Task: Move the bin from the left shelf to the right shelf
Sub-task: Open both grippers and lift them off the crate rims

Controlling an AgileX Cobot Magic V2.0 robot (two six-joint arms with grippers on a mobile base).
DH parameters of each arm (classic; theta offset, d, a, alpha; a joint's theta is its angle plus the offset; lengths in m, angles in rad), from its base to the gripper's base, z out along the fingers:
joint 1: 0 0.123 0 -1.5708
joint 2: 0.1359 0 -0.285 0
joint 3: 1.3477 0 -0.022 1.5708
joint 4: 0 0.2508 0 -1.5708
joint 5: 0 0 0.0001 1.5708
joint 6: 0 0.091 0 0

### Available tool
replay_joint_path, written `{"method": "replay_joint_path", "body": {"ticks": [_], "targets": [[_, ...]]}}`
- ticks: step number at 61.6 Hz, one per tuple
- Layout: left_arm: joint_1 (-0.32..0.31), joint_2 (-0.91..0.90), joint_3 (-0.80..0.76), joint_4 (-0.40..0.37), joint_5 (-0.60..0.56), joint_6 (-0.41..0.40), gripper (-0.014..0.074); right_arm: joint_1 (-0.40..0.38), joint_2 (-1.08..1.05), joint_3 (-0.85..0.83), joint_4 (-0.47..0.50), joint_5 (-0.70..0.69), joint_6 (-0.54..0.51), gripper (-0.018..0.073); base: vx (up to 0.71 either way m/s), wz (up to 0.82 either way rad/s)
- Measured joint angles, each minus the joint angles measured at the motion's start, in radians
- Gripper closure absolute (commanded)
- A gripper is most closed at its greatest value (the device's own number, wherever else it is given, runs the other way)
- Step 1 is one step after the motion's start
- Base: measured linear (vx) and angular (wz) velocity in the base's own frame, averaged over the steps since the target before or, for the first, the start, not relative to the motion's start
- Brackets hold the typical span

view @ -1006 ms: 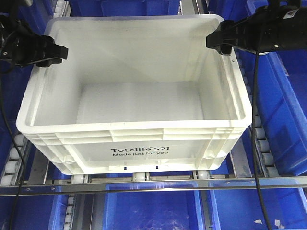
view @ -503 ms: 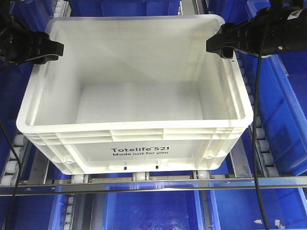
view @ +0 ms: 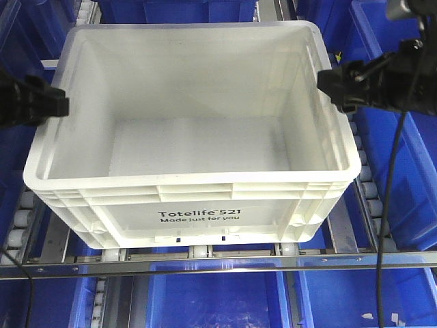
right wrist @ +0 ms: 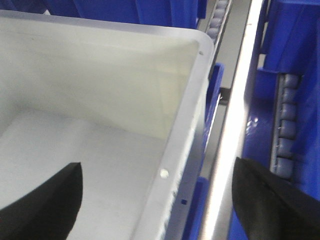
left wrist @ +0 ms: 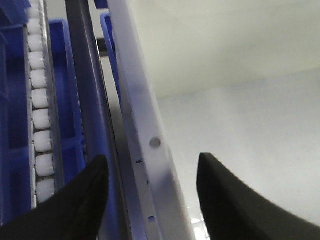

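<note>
Front-facing view: we find the bin (view: 198, 130) resting on the roller shelf (view: 205, 258), print side toward its front edge. Our left gripper (left wrist: 150, 172) and right gripper (right wrist: 157, 187) each straddle a side rim, jaws spread, not clamped.

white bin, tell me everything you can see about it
The white bin is a large rectangular tote, plastic by its look, with a ribbed rim and black print "Totelife 521 Made just for you" on its near side. It is open-topped, empty and upright, resting on the roller shelf among blue bins. Each wrist view shows open fingers straddling a side rim, the left gripper and right gripper, not touching it.
</note>
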Motion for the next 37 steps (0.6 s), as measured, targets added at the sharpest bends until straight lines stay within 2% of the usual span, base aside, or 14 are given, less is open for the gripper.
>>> {"method": "replay_joint_path", "body": {"ticks": [10, 20, 27, 37], "targets": [[0.0, -0.183, 0.175, 0.005, -0.106, 0.005, 0.021, 0.0, -0.149, 0.143, 0.004, -0.098, -0.031, -0.0029, 0.0, 0.0], [0.0, -0.397, 0.316, 0.006, -0.119, 0.032, 0.021, 0.0, -0.35, 0.273, 0.007, -0.14, -0.045, -0.001, 0.0, 0.0], [0.0, -0.567, 0.386, 0.006, -0.092, 0.044, 0.021, 0.0, -0.507, 0.362, 0.007, -0.144, -0.048, -0.0002, 0.0, 0.0], [0.0, -0.797, 0.424, 0.006, 0.013, 0.046, 0.021, 0.0, -0.725, 0.464, 0.007, -0.137, -0.048, -0.0002, 0.0, 0.0]]}}
